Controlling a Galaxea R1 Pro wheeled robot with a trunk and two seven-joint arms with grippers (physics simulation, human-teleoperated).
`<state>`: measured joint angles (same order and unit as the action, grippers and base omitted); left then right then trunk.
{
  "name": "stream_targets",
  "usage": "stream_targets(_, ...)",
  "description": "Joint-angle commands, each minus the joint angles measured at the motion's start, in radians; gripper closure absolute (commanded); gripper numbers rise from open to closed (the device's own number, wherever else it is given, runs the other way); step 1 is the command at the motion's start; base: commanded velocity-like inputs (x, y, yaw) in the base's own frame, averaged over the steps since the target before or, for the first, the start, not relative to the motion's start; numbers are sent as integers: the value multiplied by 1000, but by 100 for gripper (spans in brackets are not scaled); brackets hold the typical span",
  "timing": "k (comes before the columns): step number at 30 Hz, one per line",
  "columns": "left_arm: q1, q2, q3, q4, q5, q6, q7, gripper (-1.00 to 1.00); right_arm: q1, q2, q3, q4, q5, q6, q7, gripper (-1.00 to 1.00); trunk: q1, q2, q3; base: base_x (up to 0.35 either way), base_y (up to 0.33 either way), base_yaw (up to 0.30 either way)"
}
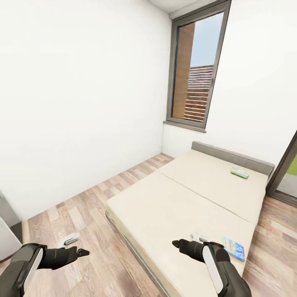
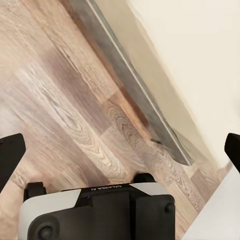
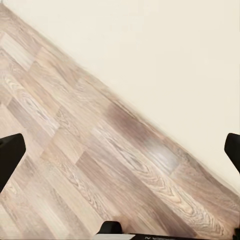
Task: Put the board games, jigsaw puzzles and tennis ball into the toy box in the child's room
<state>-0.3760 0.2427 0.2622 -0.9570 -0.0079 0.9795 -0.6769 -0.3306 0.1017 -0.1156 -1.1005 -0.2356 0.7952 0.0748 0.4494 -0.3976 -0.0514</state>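
1. On the bed [image 1: 181,206] we see two board games. One is mostly blue with a busy colourful lid [image 1: 234,248]; it lies flat near the mattress corner closest to us, just beside our right arm.
2. The second game is thin and white-green [image 1: 239,172]. It rests flat at the far end of the mattress, near the headboard [image 1: 231,156], well apart from the blue one.
3. The mattress is plain beige with a seam running across its middle, set on a low dark grey frame.
4. Our left gripper [image 1: 78,251] hangs over the wood-plank floor [image 1: 82,206] beside the bed. In the left wrist view its dark fingers [image 2: 11,152] stand far apart at the picture's edges with nothing between them, above the planks and the bed frame's edge [image 2: 135,90].
5. Our right gripper [image 1: 177,244] hovers over the near part of the mattress. In the right wrist view its fingers [image 3: 10,152] are likewise spread wide and hold nothing; planks and a pale beige surface lie beneath.
6. The room has white walls [image 1: 82,103] and a tall dark-framed window [image 1: 197,70] in the corner behind the bed. A second dark frame [image 1: 284,165] shows at the right edge.
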Motion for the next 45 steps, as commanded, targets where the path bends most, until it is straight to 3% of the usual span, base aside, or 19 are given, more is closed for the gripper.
stream_targets(1,-1,0,2,0,-1,7,-4,-100,-1,1,-4,-1,6,5,8,-100,1,-2,-2,-45,0,290)
stream_targets(45,-1,0,2,0,-1,7,-4,-100,-1,1,-4,-1,6,6,7,-100,1,-2,-2,-103,0,290)
